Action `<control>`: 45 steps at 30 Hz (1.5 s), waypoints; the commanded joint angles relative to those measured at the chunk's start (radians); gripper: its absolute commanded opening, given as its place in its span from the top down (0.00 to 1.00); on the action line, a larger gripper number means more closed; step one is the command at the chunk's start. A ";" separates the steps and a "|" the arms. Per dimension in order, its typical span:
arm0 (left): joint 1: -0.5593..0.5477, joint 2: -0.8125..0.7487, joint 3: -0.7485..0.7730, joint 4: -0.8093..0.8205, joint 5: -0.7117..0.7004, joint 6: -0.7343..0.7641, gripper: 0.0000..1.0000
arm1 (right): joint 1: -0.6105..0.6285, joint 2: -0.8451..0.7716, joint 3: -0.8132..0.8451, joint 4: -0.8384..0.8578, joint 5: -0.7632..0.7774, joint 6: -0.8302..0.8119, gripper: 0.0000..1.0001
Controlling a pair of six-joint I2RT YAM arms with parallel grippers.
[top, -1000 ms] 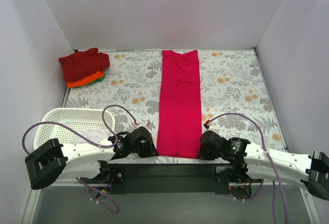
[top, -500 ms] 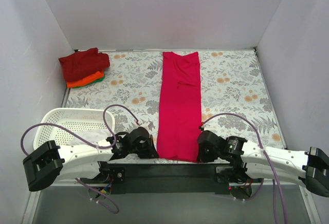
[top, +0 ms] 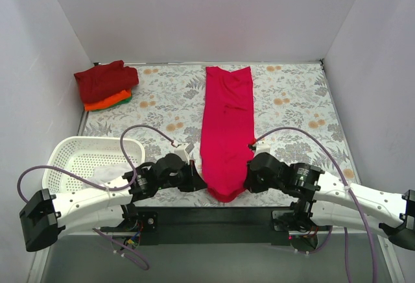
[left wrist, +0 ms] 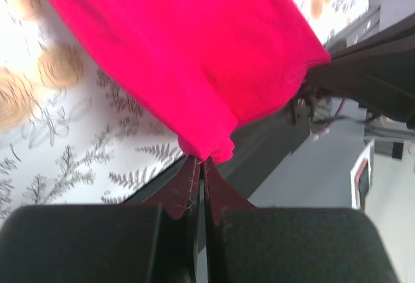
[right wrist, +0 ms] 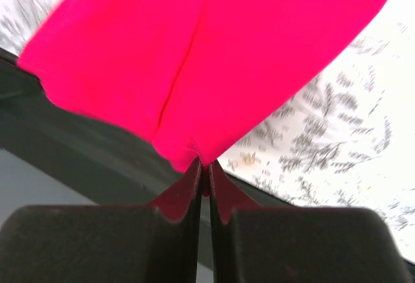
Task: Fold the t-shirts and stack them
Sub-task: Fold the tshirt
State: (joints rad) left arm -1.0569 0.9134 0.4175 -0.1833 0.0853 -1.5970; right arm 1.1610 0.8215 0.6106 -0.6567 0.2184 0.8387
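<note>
I see a white basket (top: 97,140) at the near left of the counter (top: 295,108). Something pale lies at its bottom, but I cannot tell what it is. The pink-red t-shirt (top: 227,121) is folded into one long strip. It runs down the middle of the counter from the far edge toward me. It is smooth and flat for most of its length, but the near end is lifted off the counter and sags between its corners. My left gripper (top: 200,182) pinches the near left corner of that end, with its jaws closed tight on a small tuck of cloth (left wrist: 206,147). My right gripper (top: 246,180) pinches the near right corner the same way, closed tight on the cloth (right wrist: 194,147). The shirt stretches away from both grippers, which sit close together with the sagging end between them. In the far left corner sits a stack of folded t-shirts (top: 106,82), dark red on top with orange and green under it, well apart from both grippers.
</note>
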 commanded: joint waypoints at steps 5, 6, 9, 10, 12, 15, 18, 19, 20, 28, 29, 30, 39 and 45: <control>0.040 0.031 0.112 0.057 -0.193 0.109 1.00 | 0.005 0.033 0.116 -0.018 0.294 -0.108 0.99; 0.049 0.063 0.118 0.108 -0.188 0.120 1.00 | 0.002 0.039 0.121 -0.017 0.344 -0.116 0.99; 0.089 0.139 0.141 0.179 -0.151 0.169 1.00 | -0.020 0.071 0.129 0.006 0.412 -0.161 0.99; 0.107 0.159 0.144 0.220 -0.142 0.181 1.00 | -0.027 0.077 0.123 0.055 0.418 -0.179 0.99; 0.147 0.214 0.158 0.263 -0.114 0.216 1.00 | -0.093 0.112 0.100 0.156 0.405 -0.268 0.99; 0.193 0.294 0.182 0.310 -0.050 0.250 1.00 | -0.173 0.152 0.066 0.271 0.337 -0.338 0.99; 0.244 0.384 0.204 0.364 -0.033 0.267 1.00 | -0.271 0.223 0.049 0.408 0.287 -0.423 0.99; 0.273 0.409 0.211 0.375 -0.032 0.269 1.00 | -0.294 0.267 0.048 0.463 0.274 -0.459 0.99; 0.290 0.457 0.217 0.404 -0.025 0.272 1.00 | -0.338 0.290 0.049 0.491 0.260 -0.475 0.99; 0.399 0.672 0.349 0.489 0.063 0.281 1.00 | -0.454 0.551 0.139 0.647 0.171 -0.588 0.99; 0.403 0.703 0.365 0.492 0.064 0.285 1.00 | -0.469 0.568 0.162 0.648 0.170 -0.595 0.99; 0.409 0.717 0.378 0.490 0.062 0.287 1.00 | -0.477 0.582 0.173 0.648 0.168 -0.599 0.99; 0.494 0.850 0.541 0.467 0.093 0.308 1.00 | -0.576 0.665 0.264 0.684 0.142 -0.639 0.99; 0.544 0.956 0.668 0.458 0.135 0.324 1.00 | -0.644 0.749 0.354 0.700 0.107 -0.673 0.99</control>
State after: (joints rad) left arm -0.5346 1.8435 1.0073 0.2695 0.1791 -1.3006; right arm 0.5404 1.5433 0.8955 -0.0166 0.3500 0.2012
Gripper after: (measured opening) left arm 0.021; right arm 0.021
